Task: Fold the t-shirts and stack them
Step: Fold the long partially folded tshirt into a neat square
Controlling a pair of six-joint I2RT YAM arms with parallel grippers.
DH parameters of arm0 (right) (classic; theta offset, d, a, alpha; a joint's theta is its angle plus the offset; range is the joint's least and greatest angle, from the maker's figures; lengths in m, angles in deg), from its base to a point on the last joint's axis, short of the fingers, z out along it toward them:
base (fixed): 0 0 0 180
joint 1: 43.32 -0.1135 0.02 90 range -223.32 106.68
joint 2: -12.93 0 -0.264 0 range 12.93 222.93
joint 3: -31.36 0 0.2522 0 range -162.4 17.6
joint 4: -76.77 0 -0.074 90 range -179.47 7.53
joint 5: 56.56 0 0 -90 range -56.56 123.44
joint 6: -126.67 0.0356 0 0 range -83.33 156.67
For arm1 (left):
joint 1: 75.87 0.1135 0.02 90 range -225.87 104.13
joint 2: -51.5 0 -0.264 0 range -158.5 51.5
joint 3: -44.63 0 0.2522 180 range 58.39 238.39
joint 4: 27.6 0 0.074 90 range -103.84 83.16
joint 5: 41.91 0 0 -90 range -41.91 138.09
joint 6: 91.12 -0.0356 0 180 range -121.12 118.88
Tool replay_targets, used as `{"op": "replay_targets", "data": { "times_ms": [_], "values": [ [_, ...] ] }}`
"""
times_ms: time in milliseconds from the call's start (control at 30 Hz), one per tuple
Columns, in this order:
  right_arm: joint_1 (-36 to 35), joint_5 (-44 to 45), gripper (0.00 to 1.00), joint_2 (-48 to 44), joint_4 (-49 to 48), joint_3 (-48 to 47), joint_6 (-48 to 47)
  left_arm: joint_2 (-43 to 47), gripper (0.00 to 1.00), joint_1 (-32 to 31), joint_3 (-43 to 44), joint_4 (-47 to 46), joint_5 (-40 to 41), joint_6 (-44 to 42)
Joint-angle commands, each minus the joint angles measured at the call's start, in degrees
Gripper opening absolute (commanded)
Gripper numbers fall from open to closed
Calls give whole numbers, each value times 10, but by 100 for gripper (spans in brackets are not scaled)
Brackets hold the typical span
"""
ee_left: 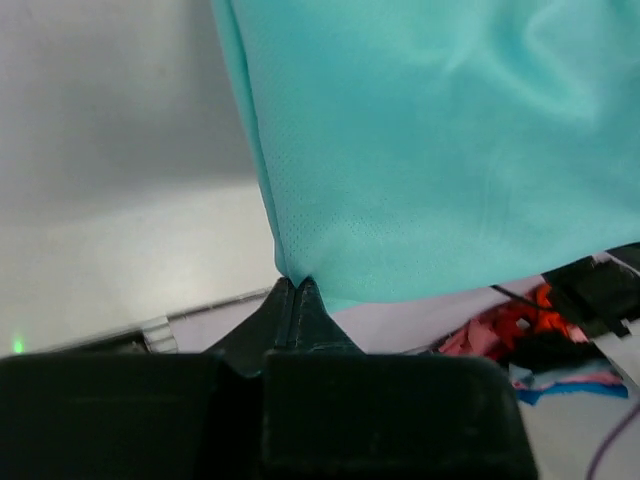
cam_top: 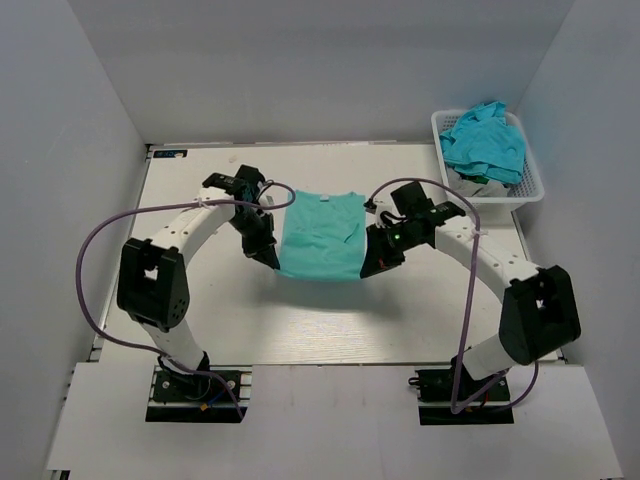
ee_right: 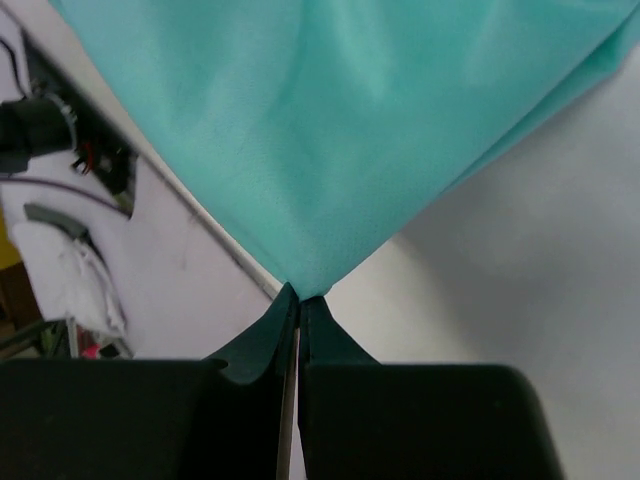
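A teal-green t-shirt (cam_top: 320,237) hangs stretched between both arms above the middle of the table, its neck end toward the far side. My left gripper (cam_top: 270,258) is shut on its near left corner; in the left wrist view the cloth (ee_left: 420,150) runs up from the pinched tips of the left gripper (ee_left: 296,284). My right gripper (cam_top: 368,270) is shut on the near right corner, and in the right wrist view the fabric (ee_right: 320,130) fans out from the right gripper (ee_right: 300,297). More turquoise t-shirts (cam_top: 484,142) lie heaped in the basket.
A white lattice basket (cam_top: 532,178) stands at the table's far right corner. Grey walls close in the back and both sides. Purple cables loop off both arms. The lifted shirt throws a shadow on the white table (cam_top: 320,320).
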Motion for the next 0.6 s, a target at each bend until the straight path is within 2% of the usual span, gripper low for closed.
{"op": "replay_targets", "data": {
  "times_ms": [0, 167, 300, 567],
  "values": [
    [0, -54, 0, -29, 96, -37, -17, 49, 0, 0, 51, 83, -39, -12],
    [5, -80, 0, -55, 141, -55, -15, 55, 0, 0, 123, 143, -32, -12],
    [8, -93, 0, -56, 144, -63, -14, 66, 0, 7, 123, 133, -46, -4],
    [37, -107, 0, -22, 132, -130, -22, 27, 0, 13, 221, 112, 1, 2]
  ]
}}
